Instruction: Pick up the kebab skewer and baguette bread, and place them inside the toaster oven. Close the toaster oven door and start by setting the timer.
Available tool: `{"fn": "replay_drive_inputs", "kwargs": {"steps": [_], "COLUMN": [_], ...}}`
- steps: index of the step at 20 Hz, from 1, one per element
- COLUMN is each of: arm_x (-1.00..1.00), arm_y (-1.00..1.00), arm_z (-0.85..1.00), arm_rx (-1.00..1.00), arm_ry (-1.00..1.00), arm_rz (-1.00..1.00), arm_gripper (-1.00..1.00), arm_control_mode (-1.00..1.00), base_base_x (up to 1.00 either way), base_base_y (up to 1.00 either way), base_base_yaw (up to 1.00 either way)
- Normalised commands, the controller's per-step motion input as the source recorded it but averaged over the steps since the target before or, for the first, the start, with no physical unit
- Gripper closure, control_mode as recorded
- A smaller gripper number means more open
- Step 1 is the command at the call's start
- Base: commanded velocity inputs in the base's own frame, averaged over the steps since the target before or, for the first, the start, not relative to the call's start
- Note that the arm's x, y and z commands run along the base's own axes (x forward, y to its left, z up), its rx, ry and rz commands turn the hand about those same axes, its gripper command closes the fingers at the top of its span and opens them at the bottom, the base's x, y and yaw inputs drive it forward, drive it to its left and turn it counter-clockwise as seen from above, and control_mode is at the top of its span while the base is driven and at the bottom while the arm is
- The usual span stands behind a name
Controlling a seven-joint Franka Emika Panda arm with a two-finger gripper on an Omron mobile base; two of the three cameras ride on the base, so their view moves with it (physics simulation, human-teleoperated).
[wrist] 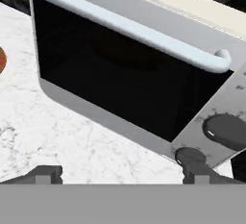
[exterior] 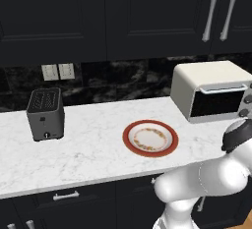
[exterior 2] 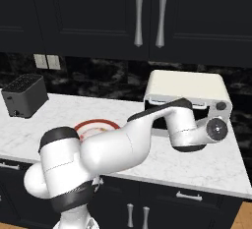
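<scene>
Cream-white toaster oven (exterior: 204,89) sits at the counter's (exterior: 88,149) right end against the backsplash, its dark glass door (wrist: 115,76) shut. Just before the door, the gripper (wrist: 122,172) hovers with jaws spread wide, holding nothing. Left stands a bare red-rimmed plate (exterior: 150,138), farther left a black toaster (exterior: 45,113).

Even, dim, sharp render; faint shadows.

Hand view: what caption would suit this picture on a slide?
Open gripper facing the shut toaster oven door, its pale handle above and dark knobs beside it.
</scene>
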Motion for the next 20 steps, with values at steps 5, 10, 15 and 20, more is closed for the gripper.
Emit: {"fn": "replay_drive_inputs", "kwargs": {"steps": [5, 10, 15, 20], "arm_x": [0.07, 0.02, 0.21, 0.31], "arm_y": [-0.4, -0.21, -0.35, -0.13], "arm_z": [0.0, 0.0, 0.0, 0.0], "arm_rx": [-0.17, -0.27, -0.21, -0.27], "arm_ry": [-0.3, -0.37, -0.32, -0.27], "arm_rz": [0.35, 0.3, 0.18, 0.12], "arm_gripper": [-1.0, -1.0, -1.0, -1.0], "arm_control_mode": [-1.0, -1.0, -1.0, -1.0], "base_base_x": [0.0, 0.0, 0.0, 0.0], "base_base_y": [0.0, 0.0, 0.0, 0.0], "base_base_yaw": [0.0, 0.0, 0.0, 0.0]}}
